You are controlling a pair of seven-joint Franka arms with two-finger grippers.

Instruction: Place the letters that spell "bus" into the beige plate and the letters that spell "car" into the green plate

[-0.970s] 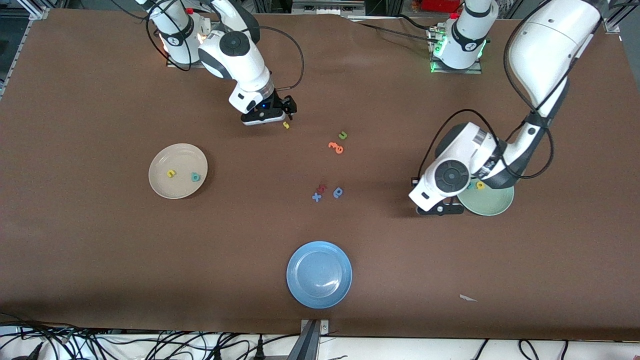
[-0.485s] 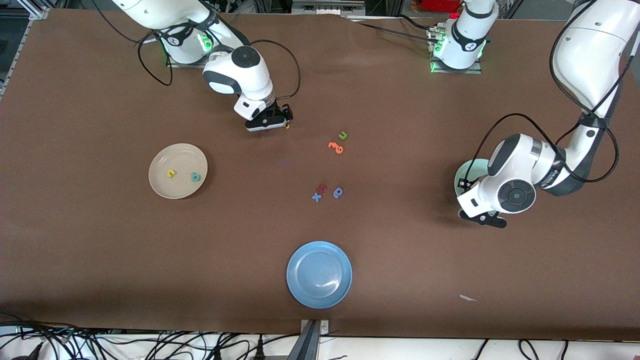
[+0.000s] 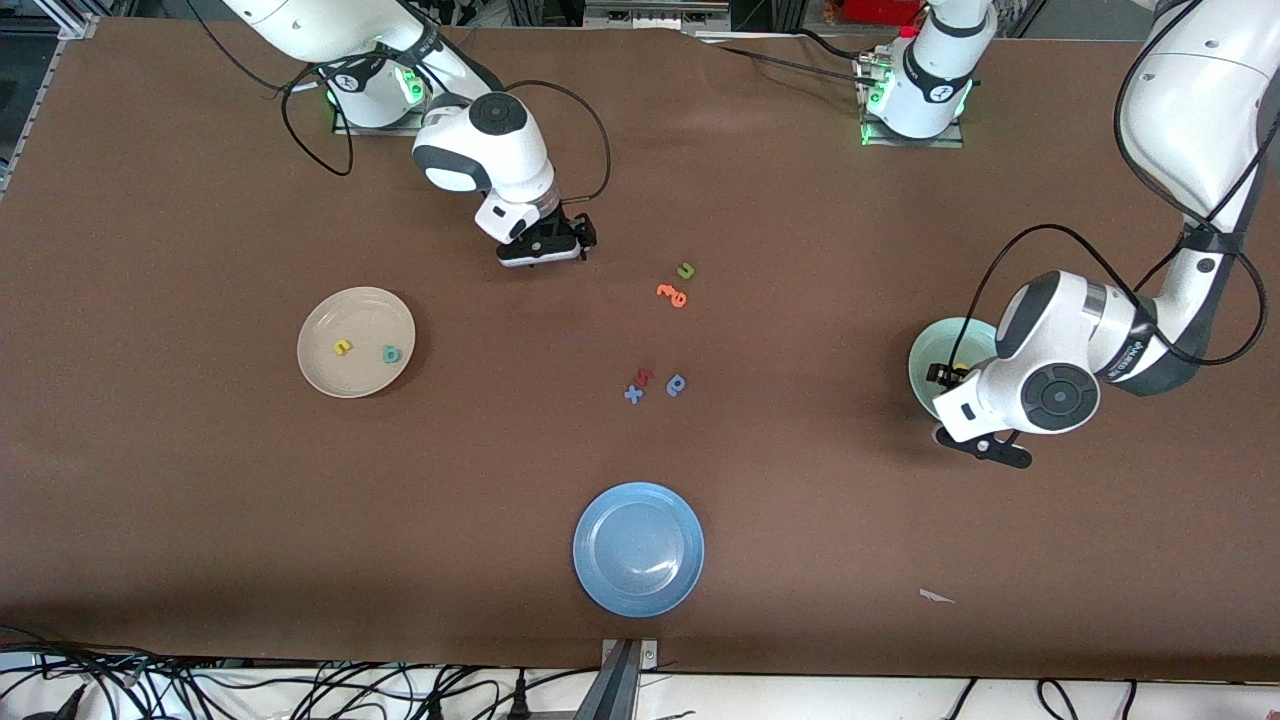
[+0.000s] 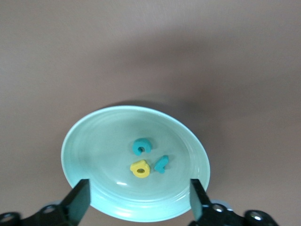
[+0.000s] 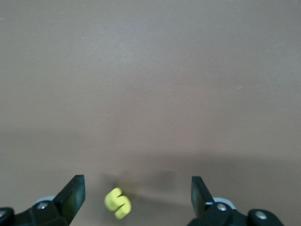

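Yellow "s" [image 5: 117, 203] flat on table

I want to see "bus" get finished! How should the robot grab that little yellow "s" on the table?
Probably straight down from above. The yellow "s" lies flat on the bare table, so only its thin outer edges can be pinched. The open right gripper is over it, with the letter between the fingers but nearer one of them. Centering first, then closing across the narrow width, looks safest.
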